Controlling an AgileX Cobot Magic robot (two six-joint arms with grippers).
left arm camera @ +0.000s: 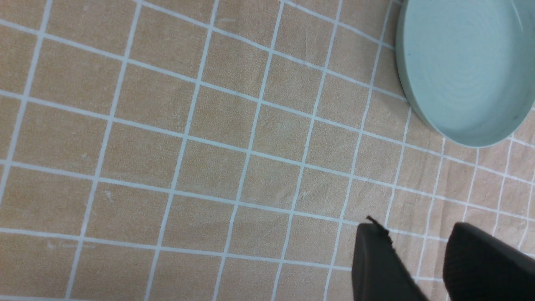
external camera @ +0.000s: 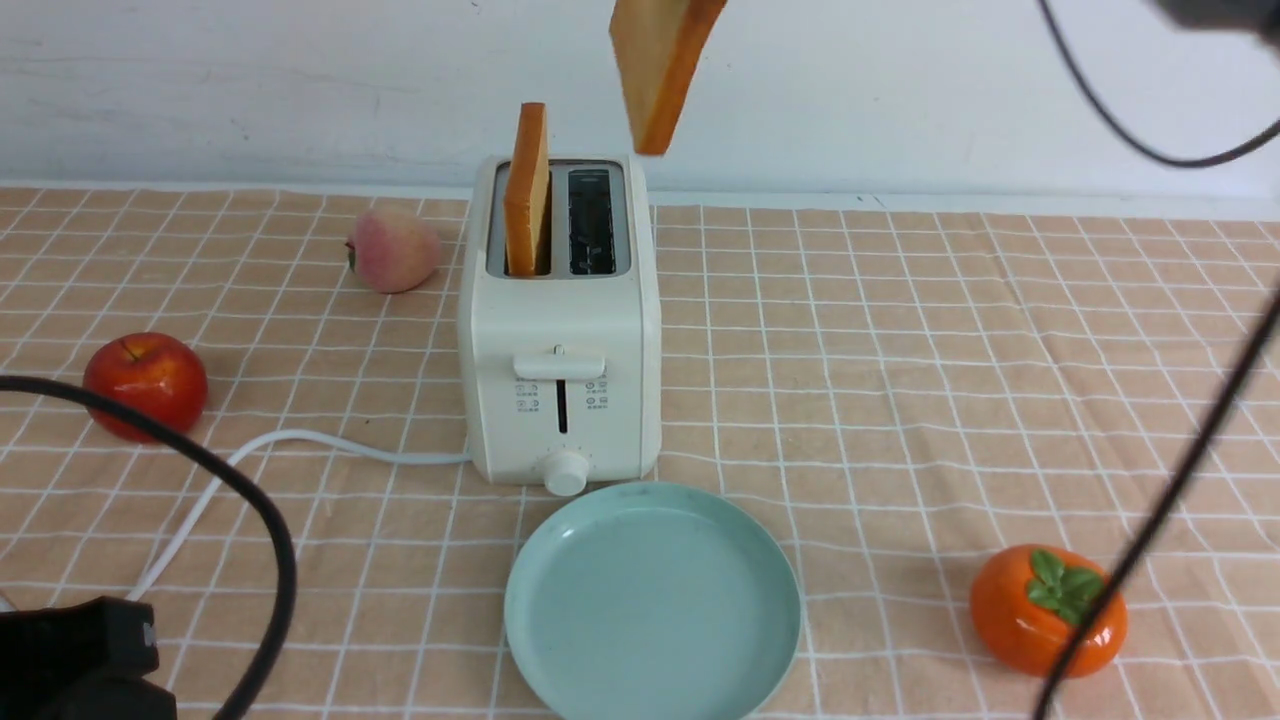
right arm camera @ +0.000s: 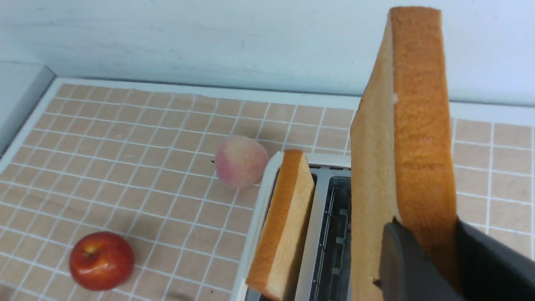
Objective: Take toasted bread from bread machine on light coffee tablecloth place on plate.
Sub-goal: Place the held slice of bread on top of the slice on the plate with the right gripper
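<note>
My right claw point(right arm camera: 426, 234) is clamped on the lifted slice point(right arm camera: 401, 138), one dark finger on each broad face near its upper end. In the front view this slice point(external camera: 660, 70) hangs in the air above the bread machine point(external camera: 560, 380), tilted and wholly clear of it, over the right-hand slot, which stands empty. The other slice point(external camera: 528, 190) sits upright in the left-hand slot, sticking out well above the top.

My left claw point(left arm camera: 416, 238) holds nothing. Its two black fingers stand apart, with bare cloth showing between them, well above the light coffee tablecloth point(left arm camera: 175, 138) and near the plate point(left arm camera: 407, 79) without touching it.

The plate point(external camera: 540, 620) lies on the cloth just in front of the bread machine, close by its round knob, with nothing on it.

Around them on the counter: a peach point(external camera: 392, 250) left of the machine near its back, a red apple point(external camera: 145, 385) farther left, and an orange persimmon point(external camera: 1045, 610) off to the right, well apart from the plate. The machine's white cord point(external camera: 300, 445) trails leftward across the cloth.
</note>
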